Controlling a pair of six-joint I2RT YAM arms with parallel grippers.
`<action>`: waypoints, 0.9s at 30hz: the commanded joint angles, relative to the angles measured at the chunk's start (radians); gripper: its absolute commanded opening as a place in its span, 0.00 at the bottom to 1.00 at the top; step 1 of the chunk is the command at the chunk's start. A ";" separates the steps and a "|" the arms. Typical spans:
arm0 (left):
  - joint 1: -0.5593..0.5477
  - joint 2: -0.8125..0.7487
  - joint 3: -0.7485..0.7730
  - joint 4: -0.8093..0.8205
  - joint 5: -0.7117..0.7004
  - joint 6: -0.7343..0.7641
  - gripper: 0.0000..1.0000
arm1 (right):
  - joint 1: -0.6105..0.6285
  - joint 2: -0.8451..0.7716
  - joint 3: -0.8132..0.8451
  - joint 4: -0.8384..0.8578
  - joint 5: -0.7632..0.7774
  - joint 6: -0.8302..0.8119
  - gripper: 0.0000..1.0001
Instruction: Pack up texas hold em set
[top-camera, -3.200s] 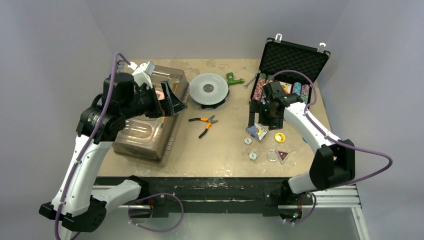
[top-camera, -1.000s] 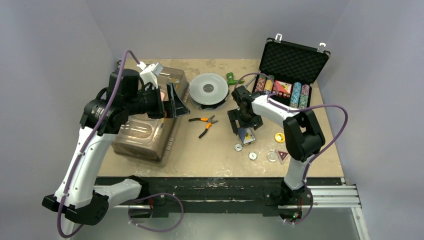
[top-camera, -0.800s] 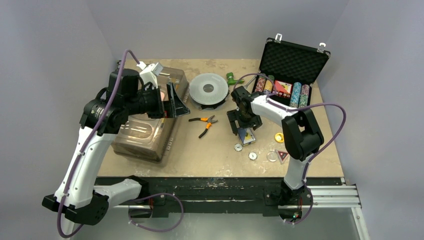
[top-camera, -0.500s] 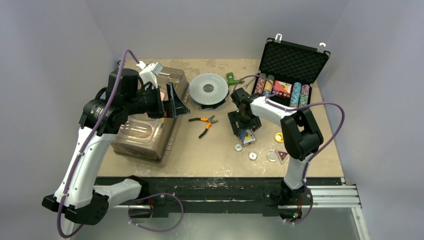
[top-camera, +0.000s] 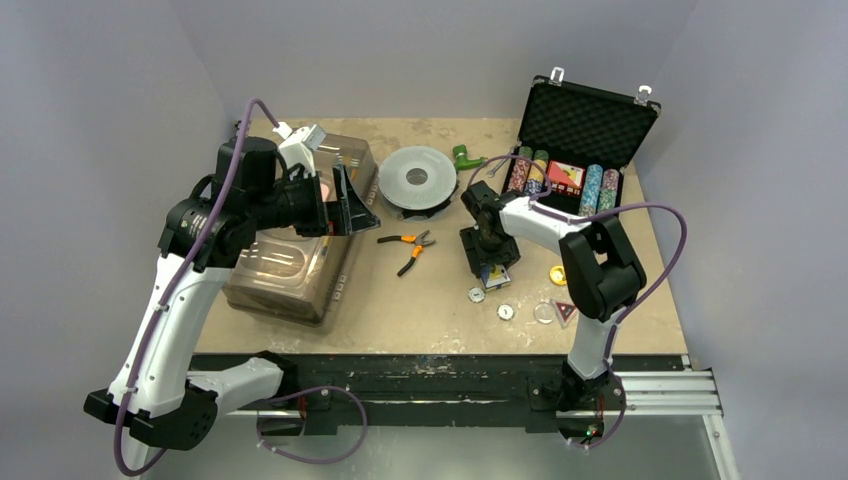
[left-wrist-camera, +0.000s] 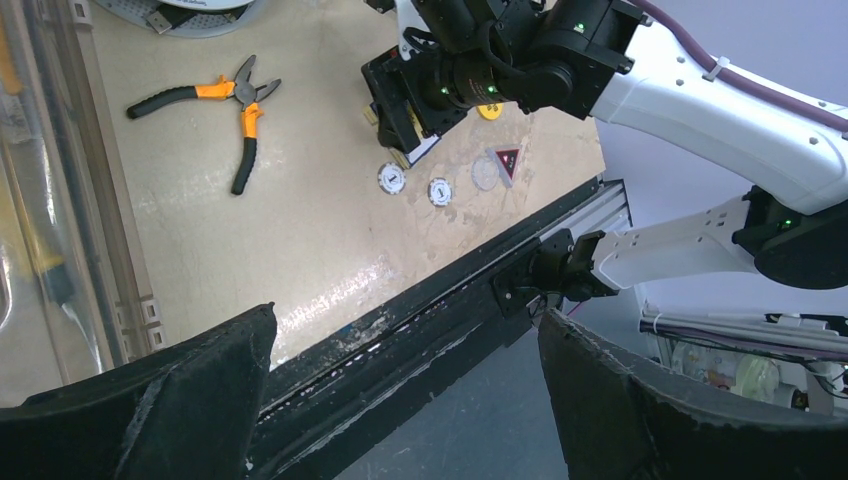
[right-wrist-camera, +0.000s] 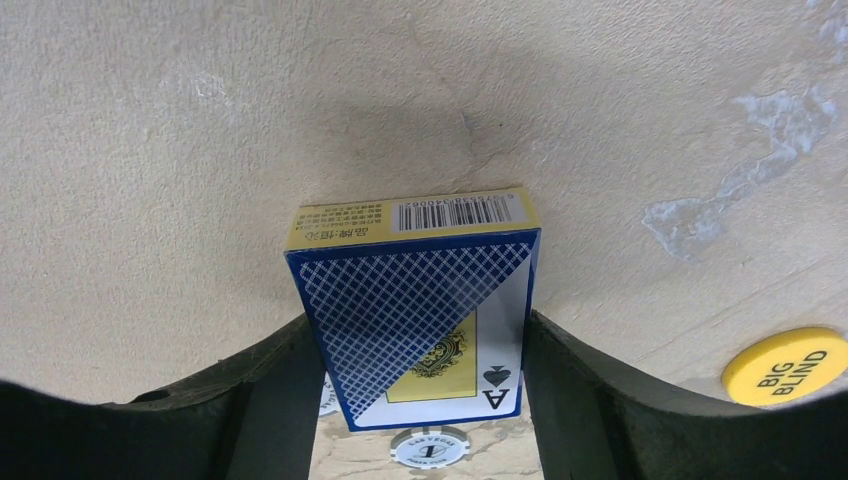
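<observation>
Card deck (right-wrist-camera: 415, 300) flat on table (right-wrist-camera: 200, 120), near open briefcase (top-camera: 585, 120); right gripper (right-wrist-camera: 420, 335) astride its long sides, no gap visible, grip uncertain. Light, stiff, glossy box, probably slippery; firm pinch across long sides advisable.

Bare table (top-camera: 400, 310) between pliers (top-camera: 408, 245) and near edge: open passage. Clear bin (top-camera: 290, 270) blocks the left edge; spool (top-camera: 417, 178) at far middle; open briefcase (top-camera: 588, 125) fills the far right corner. Near right: buttons (top-camera: 543, 313) scattered close together; card deck (right-wrist-camera: 420, 310) wedged in right gripper (top-camera: 488, 268), no gap either side.
</observation>
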 joint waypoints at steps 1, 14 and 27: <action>-0.005 -0.016 0.005 0.027 0.016 -0.001 1.00 | 0.006 -0.022 0.004 0.018 0.048 0.038 0.50; -0.005 -0.024 -0.004 0.023 0.021 0.002 1.00 | 0.004 -0.197 0.025 0.031 0.212 -0.022 0.08; -0.005 -0.006 0.016 -0.005 0.068 0.053 1.00 | -0.042 -0.406 -0.125 0.315 0.477 -0.558 0.00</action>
